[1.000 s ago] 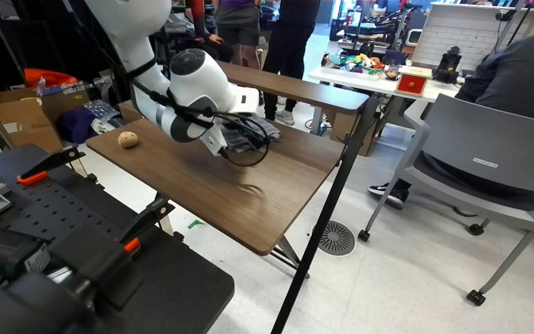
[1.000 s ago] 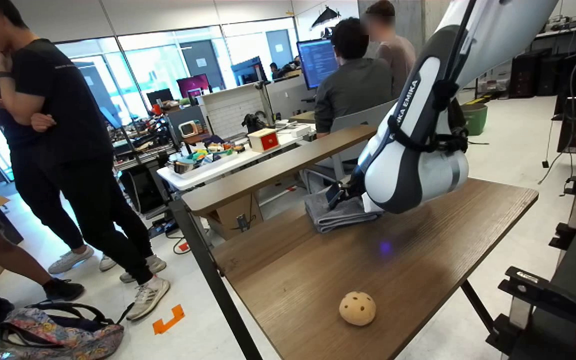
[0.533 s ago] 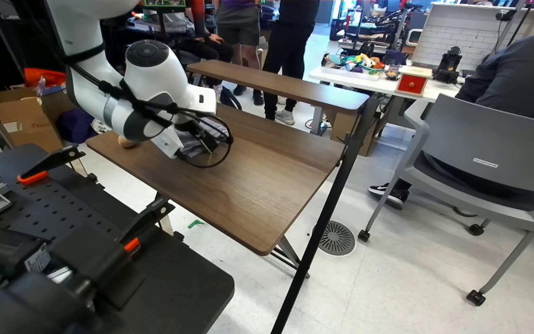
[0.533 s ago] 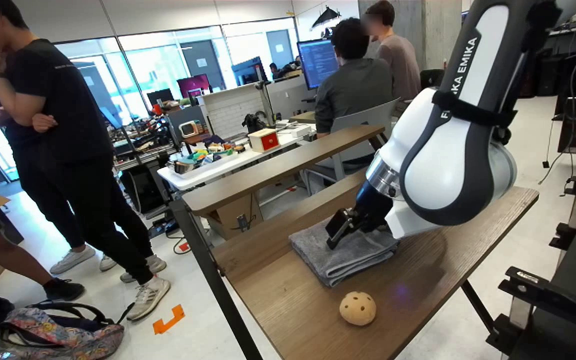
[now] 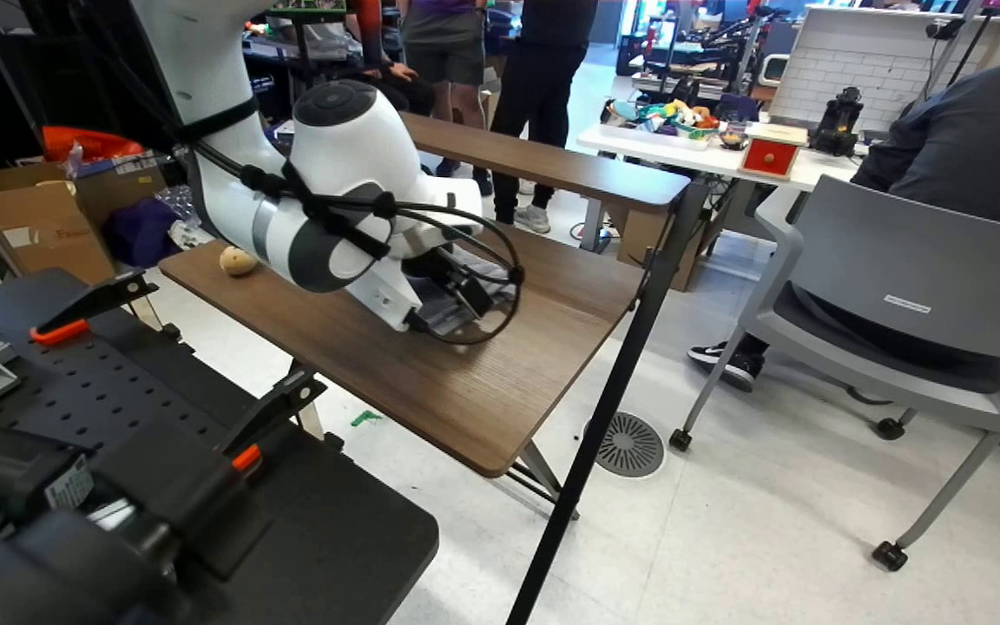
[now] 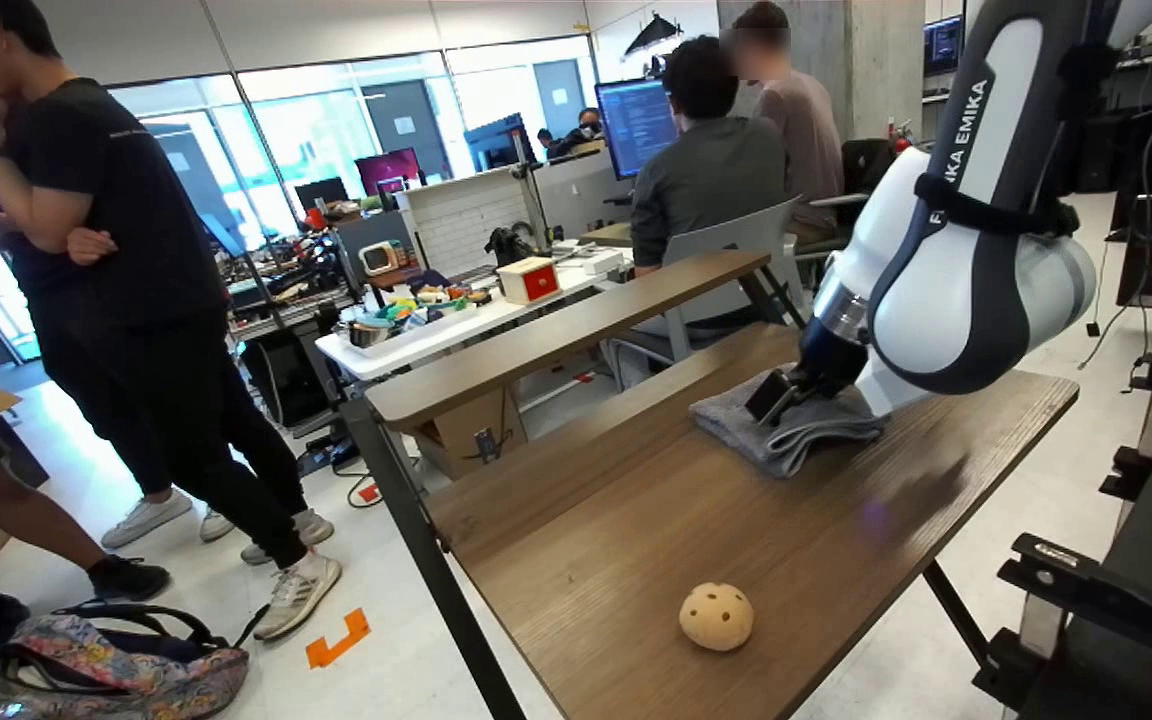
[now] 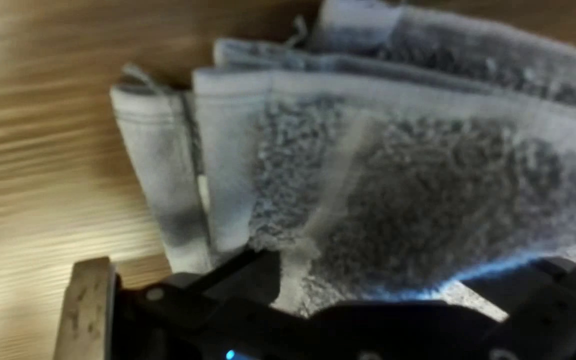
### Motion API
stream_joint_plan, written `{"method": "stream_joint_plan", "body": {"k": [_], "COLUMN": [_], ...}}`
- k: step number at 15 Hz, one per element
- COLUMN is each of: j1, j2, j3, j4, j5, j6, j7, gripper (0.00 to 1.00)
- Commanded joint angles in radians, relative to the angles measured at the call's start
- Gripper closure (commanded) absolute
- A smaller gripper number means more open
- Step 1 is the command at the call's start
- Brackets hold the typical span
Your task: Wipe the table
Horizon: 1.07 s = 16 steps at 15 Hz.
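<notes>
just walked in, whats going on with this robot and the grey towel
A robot arm has its end effector down on a folded grey towel on the large brown table. Over the last second the towel has shifted along the table, so wiping seems to be under way. Whether the end effector grips the towel or only presses on it, I can't tell. A round tan object with dark spots sits on the same table, apart from the towel.
</notes>
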Motion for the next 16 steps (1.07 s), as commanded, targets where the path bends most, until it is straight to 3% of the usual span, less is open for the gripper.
{"method": "stream_joint_plan", "body": {"k": [1, 2, 5, 9, 12, 16], "j1": [0.100, 0.131, 0.122, 0.026, -0.031, -0.010], "j2": [0.029, 0.020, -0.002, -0.067, -0.106, -0.085], "j3": [-0.207, -0.257, -0.261, -0.133, -0.055, -0.072], "j4": [-0.002, -0.022, -0.086, -0.228, -0.320, -0.283], "j5": [0.102, 0.125, 0.086, -0.046, -0.127, -0.092], "j6": [0.022, 0.011, 0.017, 0.097, 0.080, 0.080], "j7": [-0.066, -0.083, -0.119, -0.158, -0.160, -0.163], "gripper": [0.00, 0.00, 0.00, 0.00, 0.00, 0.00]}}
